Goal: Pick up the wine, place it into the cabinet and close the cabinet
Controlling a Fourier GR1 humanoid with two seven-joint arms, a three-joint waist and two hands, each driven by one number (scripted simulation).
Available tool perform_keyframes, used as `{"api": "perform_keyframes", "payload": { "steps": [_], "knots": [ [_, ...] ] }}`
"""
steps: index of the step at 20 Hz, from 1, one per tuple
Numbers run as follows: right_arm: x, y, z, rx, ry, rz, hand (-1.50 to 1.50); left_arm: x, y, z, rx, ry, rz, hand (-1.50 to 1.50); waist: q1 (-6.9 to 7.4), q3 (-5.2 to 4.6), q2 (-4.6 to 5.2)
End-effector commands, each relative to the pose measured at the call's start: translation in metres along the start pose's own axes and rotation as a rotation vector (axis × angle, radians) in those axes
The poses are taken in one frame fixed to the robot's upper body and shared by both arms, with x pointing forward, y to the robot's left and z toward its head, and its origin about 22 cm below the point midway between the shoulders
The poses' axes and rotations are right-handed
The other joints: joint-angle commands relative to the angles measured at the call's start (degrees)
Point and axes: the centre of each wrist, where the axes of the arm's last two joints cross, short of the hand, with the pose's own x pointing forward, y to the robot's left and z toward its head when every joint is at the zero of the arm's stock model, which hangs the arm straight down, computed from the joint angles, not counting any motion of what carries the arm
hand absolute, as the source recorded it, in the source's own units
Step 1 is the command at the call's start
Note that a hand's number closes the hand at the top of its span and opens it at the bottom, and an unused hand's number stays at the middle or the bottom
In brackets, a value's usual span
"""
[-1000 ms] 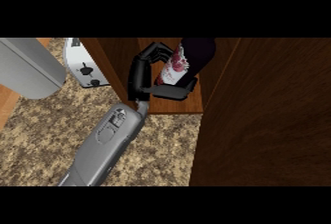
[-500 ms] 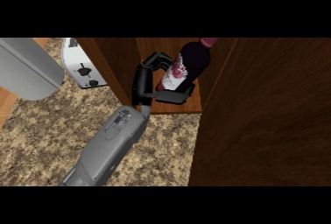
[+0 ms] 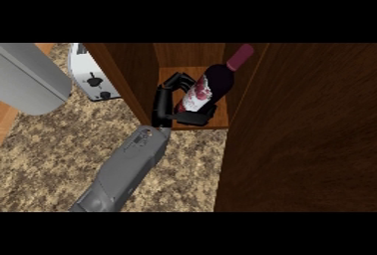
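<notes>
The wine bottle (image 3: pixel 211 85) is dark with a maroon cap and a white and red label. It is held inside the open wooden cabinet (image 3: pixel 132 74), leaning toward the upper right. My left hand (image 3: pixel 160 103) reaches in from the lower left, with its fingers curled round the bottle's lower half and its base. The hand hides the bottom of the bottle. My right hand does not show.
The open cabinet door (image 3: pixel 309 129) fills the right side of the view. A white toaster (image 3: pixel 92 79) stands left of the cabinet. A large grey rounded shape (image 3: pixel 29 79) sits at the upper left. The speckled counter (image 3: pixel 52 149) spreads below.
My left hand has carried the bottle a little lower in the view. More of the bottle's neck and cap shows now, leaning to the upper right.
</notes>
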Motion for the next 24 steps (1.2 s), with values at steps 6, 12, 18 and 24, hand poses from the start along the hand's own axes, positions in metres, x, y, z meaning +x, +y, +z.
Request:
{"api": "perform_keyframes", "payload": {
  "steps": [6,12,18,24],
  "knots": [
    [0.001,0.008,0.001,0.069,-0.031,-0.023,-1.50,-0.006,0.007,-0.022,0.083,-0.008,0.017,1.50,-0.54,-0.04,0.32],
    [0.003,-0.010,0.016,0.038,-0.012,-0.040,-1.50,-0.010,0.017,-0.030,0.127,0.008,0.106,1.50,-0.45,0.02,0.20],
    [0.012,0.009,0.007,0.073,-0.027,-0.045,-1.50,-0.015,0.022,-0.039,0.120,0.058,0.078,1.50,-0.74,-0.08,0.36],
    [0.009,-0.004,0.009,0.066,-0.030,-0.042,-1.50,0.004,0.018,-0.061,0.141,0.034,0.067,1.50,-1.01,0.00,0.44]
  ]
}}
